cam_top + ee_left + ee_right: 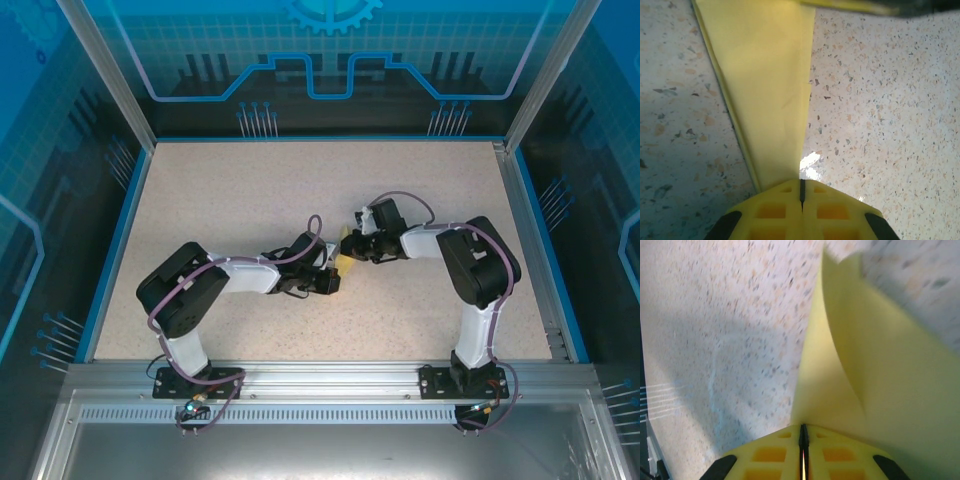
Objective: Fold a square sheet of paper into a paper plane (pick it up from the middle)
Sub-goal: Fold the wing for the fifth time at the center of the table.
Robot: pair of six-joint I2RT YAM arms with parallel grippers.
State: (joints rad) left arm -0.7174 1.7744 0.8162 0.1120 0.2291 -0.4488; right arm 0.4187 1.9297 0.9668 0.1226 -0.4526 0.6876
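Overhead, 2 black and white robot arms bend inward over a speckled, sand-coloured table [250, 200] inside a blue-walled enclosure [330, 60]. The left gripper [333, 278] and the right gripper [352, 246] meet near the middle of the table. A small piece of yellow paper [344, 262] sits between them, touching both.

From the left wrist, 2 yellow moulded fingers [775, 210] with square recessed pockets press together, leaving just a thin dark seam. These jaws are closed on the narrow end of the paper. Ahead of the jaws the paper widens into a long, smooth, matte wedge that leans slightly to the left. It has a doubled, folded edge along its left side and a straight single edge on its right. The stone-flecked surface shows on both sides of it.

From the right wrist, matching yellow fingers [770, 455] are slightly parted at the paper. Ahead and to the right of these jaws the sheet rises in 2 layers. A flat panel stands behind, and a front flap curves in a soft arc up to a pointed corner. The table to the left of the jaws looks blurred
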